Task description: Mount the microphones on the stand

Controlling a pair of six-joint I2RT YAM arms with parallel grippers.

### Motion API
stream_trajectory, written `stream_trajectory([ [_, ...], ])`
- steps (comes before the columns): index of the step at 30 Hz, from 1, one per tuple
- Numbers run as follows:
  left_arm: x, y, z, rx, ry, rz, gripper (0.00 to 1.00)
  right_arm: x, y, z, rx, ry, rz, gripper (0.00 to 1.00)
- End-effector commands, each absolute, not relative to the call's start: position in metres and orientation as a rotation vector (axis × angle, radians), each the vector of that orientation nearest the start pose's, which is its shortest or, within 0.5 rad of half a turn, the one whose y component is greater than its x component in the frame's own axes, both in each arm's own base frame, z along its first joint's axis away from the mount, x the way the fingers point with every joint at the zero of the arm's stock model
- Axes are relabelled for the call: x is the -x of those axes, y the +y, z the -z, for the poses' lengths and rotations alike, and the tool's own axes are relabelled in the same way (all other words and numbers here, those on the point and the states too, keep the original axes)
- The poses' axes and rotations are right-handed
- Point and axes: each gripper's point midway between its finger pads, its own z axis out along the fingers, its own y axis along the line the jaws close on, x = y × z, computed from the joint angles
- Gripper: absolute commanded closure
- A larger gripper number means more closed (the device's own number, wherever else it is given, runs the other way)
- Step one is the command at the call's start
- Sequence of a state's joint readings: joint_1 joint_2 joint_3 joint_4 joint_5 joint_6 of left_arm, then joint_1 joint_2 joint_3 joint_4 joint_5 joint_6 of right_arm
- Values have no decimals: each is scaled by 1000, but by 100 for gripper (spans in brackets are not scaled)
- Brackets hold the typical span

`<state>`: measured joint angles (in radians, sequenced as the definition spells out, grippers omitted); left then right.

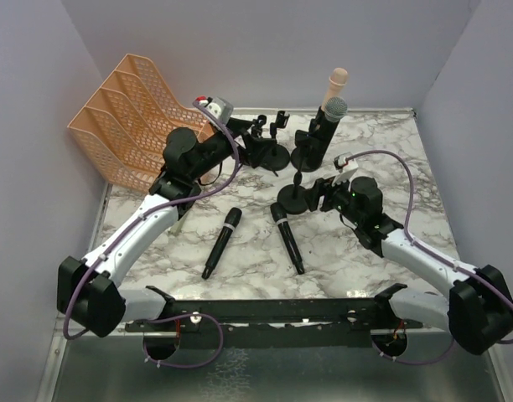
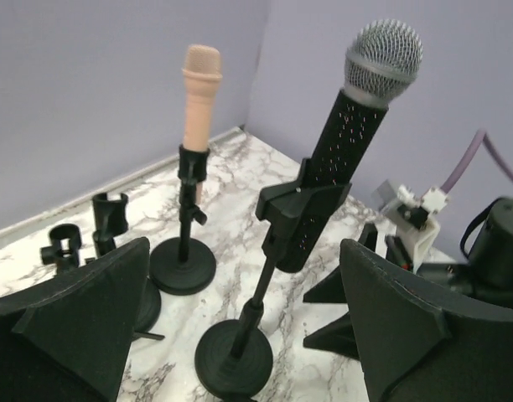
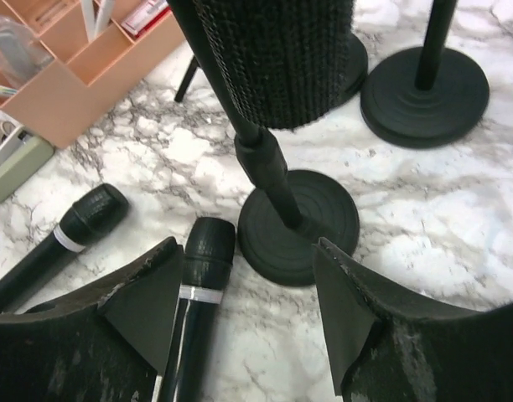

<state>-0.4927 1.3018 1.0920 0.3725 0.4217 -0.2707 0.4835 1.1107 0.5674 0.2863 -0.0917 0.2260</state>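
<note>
**Two microphones sitting in clips, two black ones lying on the marble**

Nearest the arm bases, the left black microphone [image 1: 221, 243] and the right black microphone [image 1: 287, 239] are lying flat on the marble table [image 1: 349, 251]. They are lying apart, with their heads pointing away from the bases. The right one's head is resting just beside the round base of the near stand [image 3: 303, 222].

The right gripper [image 3: 244, 251] is hovering low over the marble. Its jaws are spread and gripping nothing, and that stand base is sitting just beyond its fingertips.

The mesh-head microphone [image 2: 357, 142] is sitting tilted in the near stand's clip. The left gripper [image 2: 244, 251] is facing it, released wide and holding nothing.

Farther back, the pink microphone [image 2: 199, 96] is standing upright in the clip of the far stand [image 2: 183, 266]. To the left of that stand, two empty clips [image 2: 110, 209] are standing on the marble.

At the far left corner, an orange file tray [image 1: 126, 117] is leaning against the wall.
</note>
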Motion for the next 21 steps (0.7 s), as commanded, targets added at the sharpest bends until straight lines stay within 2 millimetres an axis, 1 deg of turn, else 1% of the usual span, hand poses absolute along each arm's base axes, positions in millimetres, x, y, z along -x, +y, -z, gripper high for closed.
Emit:
stream_trajectory([
  [1,-344,-241,-398,-326,1406,813,7,-334,217,-207,375,1599,-639,34],
  [4,-334,-231,-394,-288,1440,803,6,-348,219,-194,391,1582,-598,35],
  [8,-325,-224,-378,-249,1482,813,6,-364,222,-179,393,1575,-554,37],
  [11,-321,-223,-365,-257,1529,812,6,-373,222,-174,384,1570,-528,38],
  [13,-317,-227,-357,-284,1553,831,6,-376,224,-170,388,1562,-519,40],
  [17,-298,-247,-336,-420,1582,946,7,-382,229,-157,431,1579,-505,51],
  [19,-292,-250,-325,-450,1600,972,8,-384,230,-152,437,1579,-501,54],
  [21,-290,-248,-317,-447,1612,969,7,-386,230,-146,441,1582,-495,55],
])
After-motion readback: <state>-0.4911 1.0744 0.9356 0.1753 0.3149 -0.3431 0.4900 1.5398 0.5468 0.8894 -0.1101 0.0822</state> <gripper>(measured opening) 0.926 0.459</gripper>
